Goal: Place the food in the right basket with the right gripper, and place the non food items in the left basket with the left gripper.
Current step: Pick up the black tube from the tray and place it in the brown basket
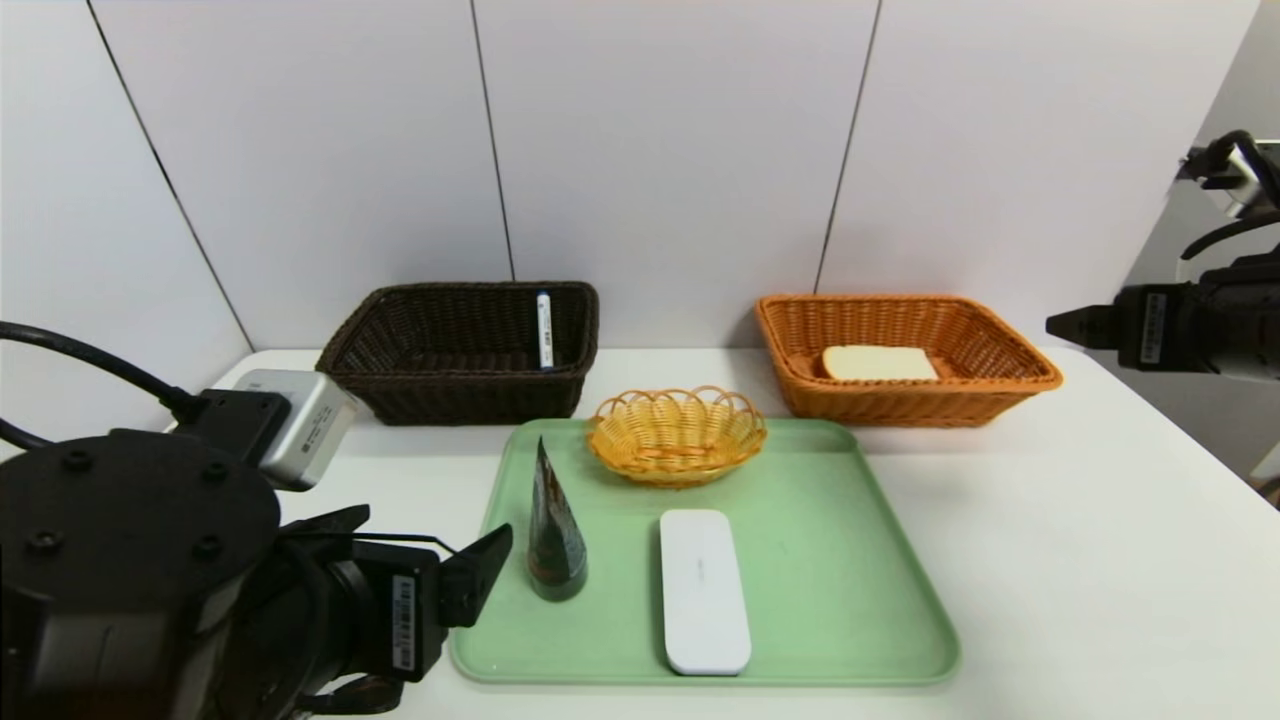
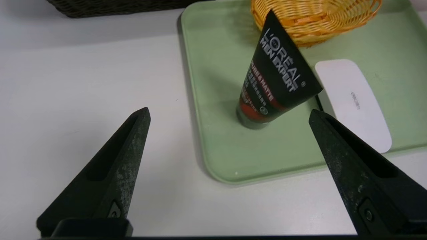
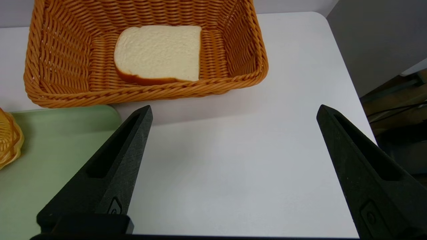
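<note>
— Two items are sorted: the bread (image 1: 879,363) lies in the orange basket (image 1: 1000,345); the pen (image 1: 544,330) leans inside the dark basket (image 1: 400,345).

— What remains?

— The tube (image 1: 553,535) and the white case (image 1: 703,590), both on the tray (image 1: 880,600); the left gripper (image 2: 230,115) hangs wide open and empty near the tube; the right gripper (image 3: 233,111), equally spread, holds nothing beside its basket.

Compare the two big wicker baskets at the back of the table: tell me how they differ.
The left basket is dark brown, almost black; the right basket is orange-tan. The left basket holds a white marker pen leaning against its inner wall; the right basket holds a slice of bread lying flat on its floor. Both are rectangular, with flared sides, and both stand on the white table behind the green tray.
</note>
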Controlling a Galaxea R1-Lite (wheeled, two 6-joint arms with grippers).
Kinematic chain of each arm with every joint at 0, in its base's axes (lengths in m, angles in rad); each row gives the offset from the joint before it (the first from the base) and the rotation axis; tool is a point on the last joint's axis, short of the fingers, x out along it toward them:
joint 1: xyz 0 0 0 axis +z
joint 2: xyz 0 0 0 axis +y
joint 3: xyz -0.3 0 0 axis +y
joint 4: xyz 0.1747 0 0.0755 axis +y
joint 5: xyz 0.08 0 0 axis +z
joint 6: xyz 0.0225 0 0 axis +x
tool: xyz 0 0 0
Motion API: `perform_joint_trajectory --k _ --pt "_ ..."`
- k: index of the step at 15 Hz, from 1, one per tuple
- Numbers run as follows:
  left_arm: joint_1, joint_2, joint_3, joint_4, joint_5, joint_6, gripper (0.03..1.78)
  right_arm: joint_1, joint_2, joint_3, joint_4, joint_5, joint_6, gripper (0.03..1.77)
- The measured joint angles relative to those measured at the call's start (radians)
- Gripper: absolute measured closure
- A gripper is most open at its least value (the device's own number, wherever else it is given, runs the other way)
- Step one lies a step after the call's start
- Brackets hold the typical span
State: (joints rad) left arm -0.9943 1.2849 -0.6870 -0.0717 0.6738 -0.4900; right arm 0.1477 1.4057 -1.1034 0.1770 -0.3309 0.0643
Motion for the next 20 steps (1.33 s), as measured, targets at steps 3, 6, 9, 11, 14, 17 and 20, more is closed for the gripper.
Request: perform_joint_trajectory --k 3,6,9,11,14,17,20 --pt "-0.047 0.043 0.009 -0.02 0.021 -0.003 0.12 -0.015 0.0 0.0 0.0 0.0 0.0 0.11" --pt "-0.077 0.06 0.007 -0.001 0.029 -0.026 0.12 -0.021 -0.001 0.011 -0.002 0.0 0.001 0.11" --pt "-0.129 0.088 0.003 0.001 0.029 -0.078 0.12 -0.021 0.0 0.017 -0.004 0.0 0.001 0.11" --pt "-0.157 0.128 -0.006 0.001 0.03 -0.138 0.12 -0.021 0.0 0.017 -0.004 0.0 0.002 0.11" --pt "-0.17 0.184 -0.015 0.0 0.045 -0.172 0.12 -0.021 -0.003 0.017 -0.004 0.0 0.0 0.11" --pt "-0.171 0.248 -0.026 -0.001 0.09 -0.216 0.12 -0.019 -0.007 0.018 -0.003 0.0 0.0 0.11" --pt "-0.172 0.301 -0.063 -0.002 0.1 -0.225 0.12 -0.01 -0.009 0.02 -0.004 0.0 0.0 0.11"
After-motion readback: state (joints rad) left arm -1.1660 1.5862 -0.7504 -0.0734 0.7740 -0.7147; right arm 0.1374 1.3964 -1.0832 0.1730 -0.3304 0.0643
